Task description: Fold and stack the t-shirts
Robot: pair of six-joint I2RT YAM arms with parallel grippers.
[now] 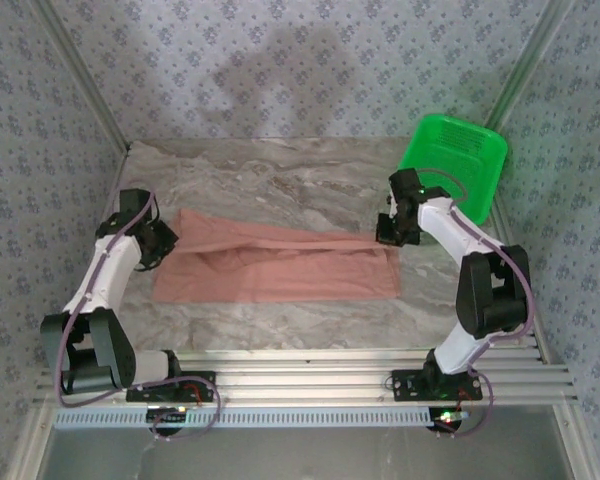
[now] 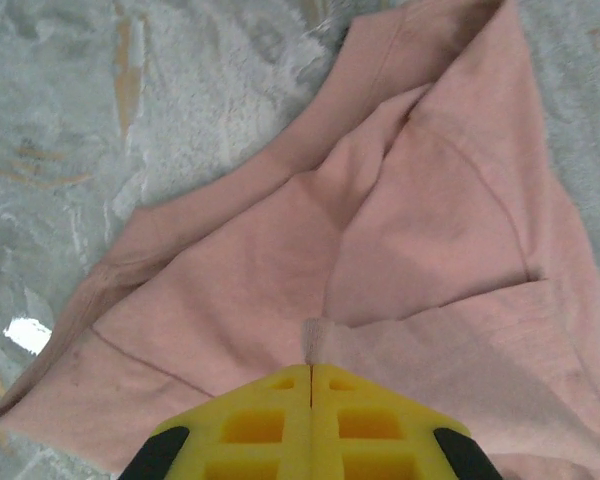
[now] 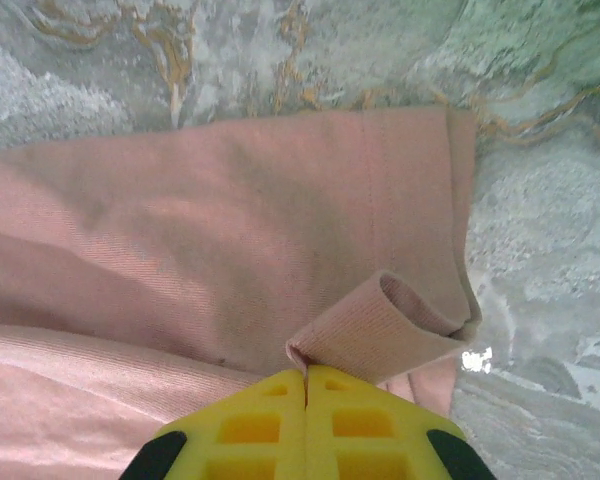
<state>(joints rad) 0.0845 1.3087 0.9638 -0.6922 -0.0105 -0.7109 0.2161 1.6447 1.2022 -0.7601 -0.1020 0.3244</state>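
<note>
Top external: we pinch the shirt (image 1: 280,265) on the table (image 1: 280,180), left gripper (image 1: 160,245) and right gripper (image 1: 391,232) each clamped on cloth.

Soft, even light covers the marble-patterned table (image 1: 280,180), and a broad, blurred shadow (image 1: 300,60) lies on the back wall (image 1: 160,60). In each of the 2 wrist views, 1 small white glint (image 2: 25,335) burns out on the tabletop beside the dusty pink t-shirt (image 2: 400,240). The right wrist picture is softer and grainier, its upper right corner tinged green.
</note>
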